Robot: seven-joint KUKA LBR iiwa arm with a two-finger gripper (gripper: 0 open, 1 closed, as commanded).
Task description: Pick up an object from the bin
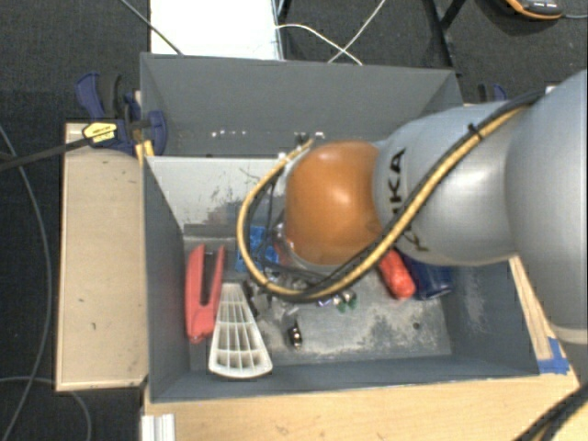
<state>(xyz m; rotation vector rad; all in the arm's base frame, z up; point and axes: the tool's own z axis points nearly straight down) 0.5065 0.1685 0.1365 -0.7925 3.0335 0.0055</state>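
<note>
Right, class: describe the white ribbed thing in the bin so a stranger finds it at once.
Look into the grey bin, at its lower left corner in the camera view. Beside the long red tool lies a white fan-shaped piece. Its slotted ribs and white colour set it apart.

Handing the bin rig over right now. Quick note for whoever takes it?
Gripper: low over the middle of the bin, under the orange wrist cover; can't tell if it is open or shut.
Nearest things: white ribbed fan-shaped piece and red-handled tool at view-left, small dark piece just in front, red thing beside a blue thing at view-right.
Done: arm is down in the bin; no pick seen.
Left: grasp one thing, lift it clear.
</note>
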